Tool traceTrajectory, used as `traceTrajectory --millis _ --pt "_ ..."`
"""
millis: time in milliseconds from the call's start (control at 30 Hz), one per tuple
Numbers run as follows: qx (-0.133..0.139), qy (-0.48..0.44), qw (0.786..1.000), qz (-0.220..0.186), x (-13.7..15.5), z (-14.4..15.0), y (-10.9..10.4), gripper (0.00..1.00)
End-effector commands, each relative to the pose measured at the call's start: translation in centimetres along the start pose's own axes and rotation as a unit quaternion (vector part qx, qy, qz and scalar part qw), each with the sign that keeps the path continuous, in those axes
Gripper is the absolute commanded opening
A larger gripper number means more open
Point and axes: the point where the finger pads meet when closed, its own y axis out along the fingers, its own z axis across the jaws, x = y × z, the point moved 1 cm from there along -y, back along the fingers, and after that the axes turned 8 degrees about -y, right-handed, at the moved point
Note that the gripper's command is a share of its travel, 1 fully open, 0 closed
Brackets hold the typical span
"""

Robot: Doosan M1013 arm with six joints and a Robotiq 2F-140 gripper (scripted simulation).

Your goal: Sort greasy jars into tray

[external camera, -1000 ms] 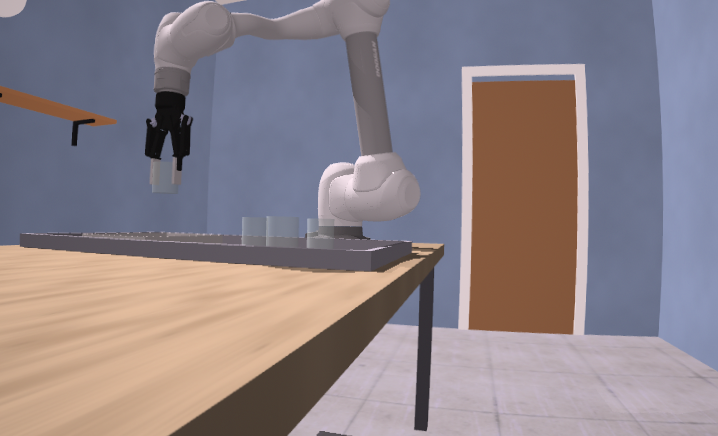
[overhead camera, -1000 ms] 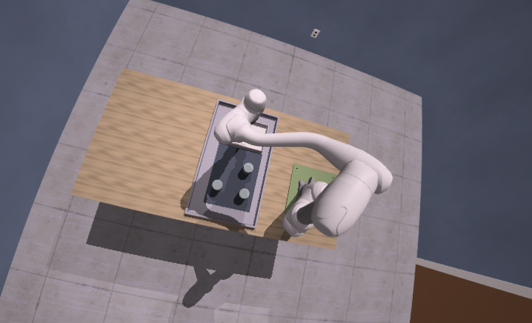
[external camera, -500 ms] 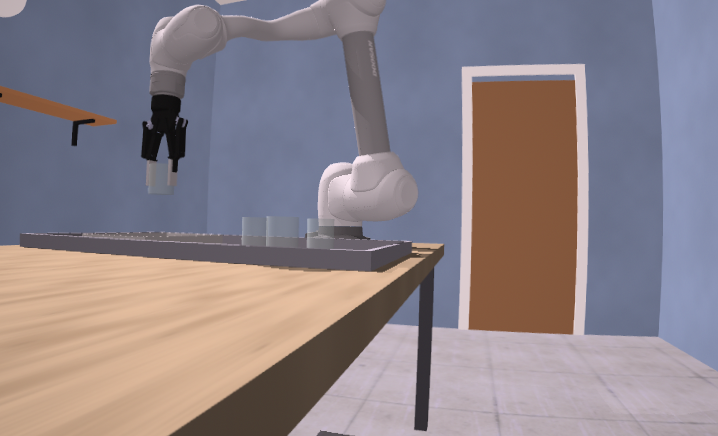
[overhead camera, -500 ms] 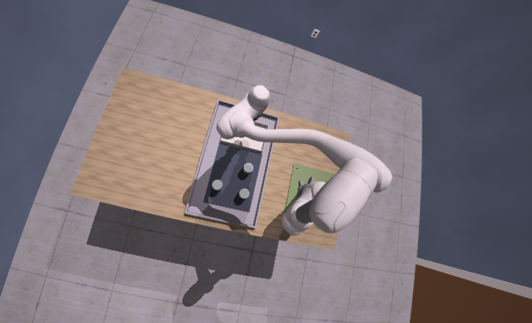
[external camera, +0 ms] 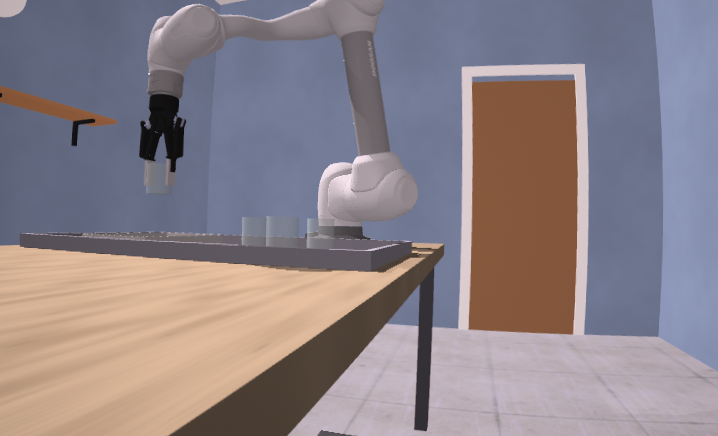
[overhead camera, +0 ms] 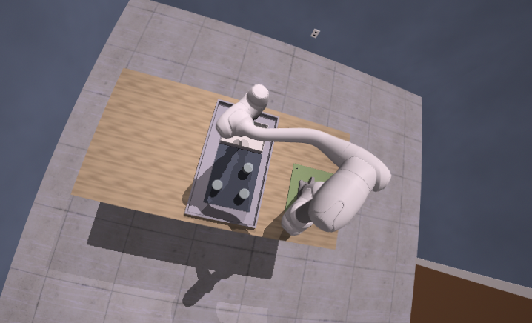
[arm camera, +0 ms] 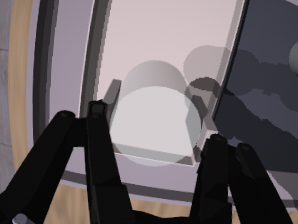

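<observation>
My gripper (external camera: 158, 179) (arm camera: 154, 101) is shut on a pale, see-through jar (external camera: 158, 189) (arm camera: 150, 117), held upright in the air between both fingers. In the wrist view the jar is over the white tray (overhead camera: 253, 144) (arm camera: 165, 25), well above it. In the top view the arm hides the gripper. The other three jars stand on the dark mat (overhead camera: 228, 198) (arm camera: 270, 25): one jar (overhead camera: 247, 167) nearest the tray, one jar (overhead camera: 217, 184) at the left and one jar (overhead camera: 244, 193) at the lower right. They also show low in the exterior view.
The mat and tray lie side by side on the grey steel top (overhead camera: 208, 152) (external camera: 188, 253), which has a raised rim. It sits on a wooden table (overhead camera: 139, 140) (external camera: 134, 314). The arm's base stands on a green plate (overhead camera: 296, 176) to the right of the steel top in the top view.
</observation>
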Motion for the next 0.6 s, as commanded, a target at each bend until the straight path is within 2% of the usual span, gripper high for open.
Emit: traceTrajectory --millis 0,567 --pt "0.002 -0.002 1.000 -0.002 0.2 -0.1 1.1 0.00" --pt "0.002 -0.002 1.000 -0.002 0.2 -0.1 5.0 0.00"
